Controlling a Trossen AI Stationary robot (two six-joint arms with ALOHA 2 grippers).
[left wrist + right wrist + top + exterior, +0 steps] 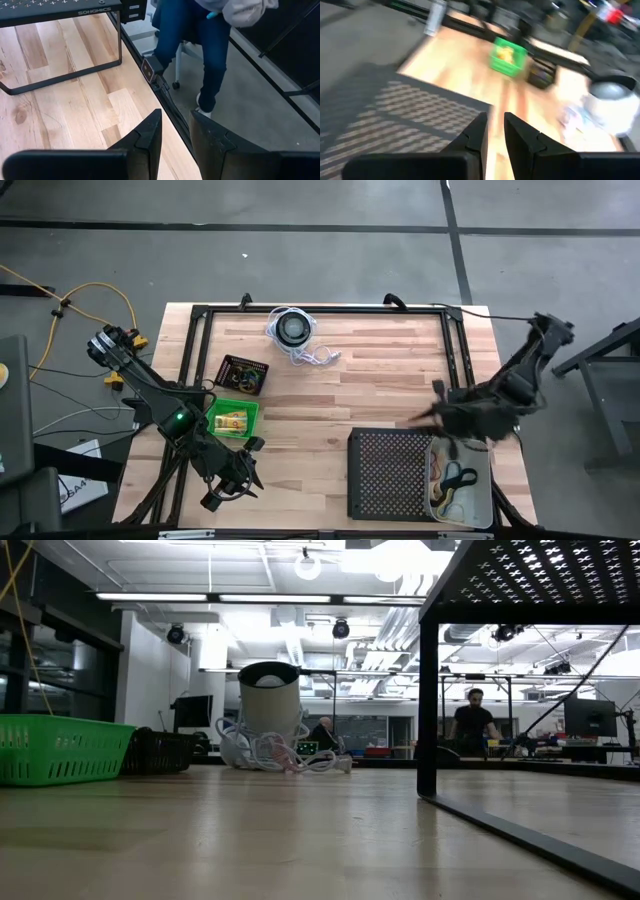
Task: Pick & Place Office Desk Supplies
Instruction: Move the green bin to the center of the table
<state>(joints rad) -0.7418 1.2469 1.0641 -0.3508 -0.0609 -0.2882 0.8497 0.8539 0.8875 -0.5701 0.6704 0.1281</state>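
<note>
Right gripper (432, 418) above wooden table (330, 395) beside black perforated tray (388, 472), fingers narrowly parted, empty; left gripper (232, 485) at near edge, likewise; scissors in clear bin (484, 492); yellow packets (232, 420) in green basket (250, 415).

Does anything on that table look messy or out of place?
Only the white cord stands out: it lies in a loose tangle beside the round device at the table's far edge. Nothing looks spilled or damaged.

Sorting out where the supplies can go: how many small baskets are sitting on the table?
2. A green basket with yellow packets sits near the left pincer; a small black basket stands just behind it, toward the disc with the coiled cord. Others may be hidden under the arms.
</note>
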